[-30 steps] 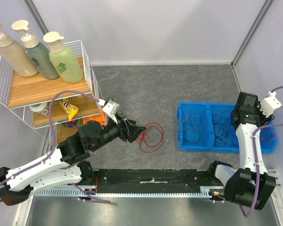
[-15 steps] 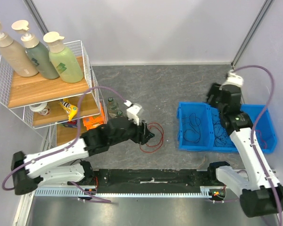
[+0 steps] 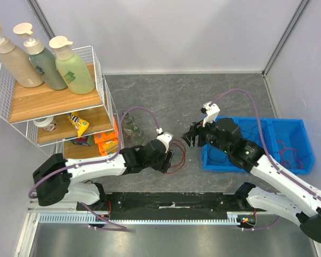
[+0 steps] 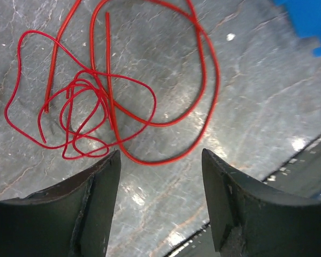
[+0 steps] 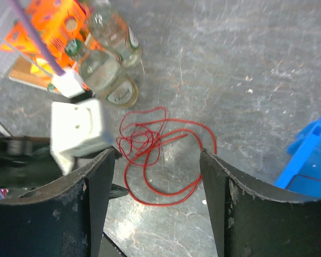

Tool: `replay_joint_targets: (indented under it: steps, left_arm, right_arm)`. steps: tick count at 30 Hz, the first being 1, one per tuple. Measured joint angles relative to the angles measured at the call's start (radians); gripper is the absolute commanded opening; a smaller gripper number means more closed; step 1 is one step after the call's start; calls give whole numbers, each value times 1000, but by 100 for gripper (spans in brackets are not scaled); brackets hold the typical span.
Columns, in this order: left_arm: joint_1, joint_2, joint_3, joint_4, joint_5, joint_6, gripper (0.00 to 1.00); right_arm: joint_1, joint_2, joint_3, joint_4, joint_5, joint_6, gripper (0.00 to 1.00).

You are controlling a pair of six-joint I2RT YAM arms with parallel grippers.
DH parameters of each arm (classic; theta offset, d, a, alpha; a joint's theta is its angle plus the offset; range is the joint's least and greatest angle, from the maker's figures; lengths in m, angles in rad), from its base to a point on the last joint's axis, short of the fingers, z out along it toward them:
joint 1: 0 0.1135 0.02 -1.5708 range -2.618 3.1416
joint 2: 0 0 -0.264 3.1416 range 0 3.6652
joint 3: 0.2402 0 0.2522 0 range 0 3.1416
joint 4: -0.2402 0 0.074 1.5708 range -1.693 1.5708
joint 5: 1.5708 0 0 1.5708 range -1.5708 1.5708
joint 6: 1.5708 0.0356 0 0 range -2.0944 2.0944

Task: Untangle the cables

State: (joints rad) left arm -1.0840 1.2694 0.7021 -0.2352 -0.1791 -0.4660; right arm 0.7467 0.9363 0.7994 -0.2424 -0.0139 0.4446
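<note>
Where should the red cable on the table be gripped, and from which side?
Grip the red cable on its wide outer loop, from straight above. That arc lies flat and alone, clear of the knotted coils; the open left hand hovers nearby.

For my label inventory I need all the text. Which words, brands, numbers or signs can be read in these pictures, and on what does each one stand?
No text can be read with certainty in any view.
Pump bottles on the shelf: dark marks on the fronts, too small to read.
Clear bottles on the table: label print, blurred.
Orange packet: print, blurred.
Yellow packet on the shelf: too small to read.
</note>
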Motion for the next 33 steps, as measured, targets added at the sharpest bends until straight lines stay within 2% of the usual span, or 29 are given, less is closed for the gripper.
replay_joint_targets:
  steps: [2, 6, 8, 10, 12, 14, 16, 19, 23, 28, 30, 33]
  left_arm:
    - [0, 58, 12, 2, -13, 18, 55]
    - [0, 145, 35, 6, -57, 52, 28]
    - [0, 175, 50, 5, -85, 68, 19]
    - [0, 192, 62, 4, -109, 75, 15]
    - [0, 187, 70, 3, -129, 81, 26]
    - [0, 163, 71, 3, -132, 90, 44]
    - [0, 113, 70, 6, -126, 104, 59]
    - [0, 22, 65, 30, -118, 120, 67]
    - [0, -22, 65, 63, -111, 128, 68]
    - [5, 87, 83, 74, -91, 137, 56]
    - [6, 151, 89, 78, -79, 138, 43]
    - [6, 243, 90, 76, -77, 140, 14]
  right_arm:
    - [0, -47, -1, 0, 23, 0, 75]
    - [0, -178, -7, 9, 81, -1, 75]
    - [0, -214, -11, 13, 99, 0, 74]
    - [0, -234, -19, 19, 113, 0, 74]
    - [0, -226, -27, 17, 121, 0, 73]
    - [0, -209, -35, 16, 124, 0, 73]
    - [0, -186, -41, 16, 123, 0, 73]
    - [0, -170, -53, 14, 123, 0, 73]
    - [0, -170, -57, 14, 124, 0, 73]
    - [0, -185, -59, 14, 125, 0, 73]
    - [0, -201, -62, 13, 126, 0, 73]
    - [0, -225, -69, 11, 129, 0, 73]
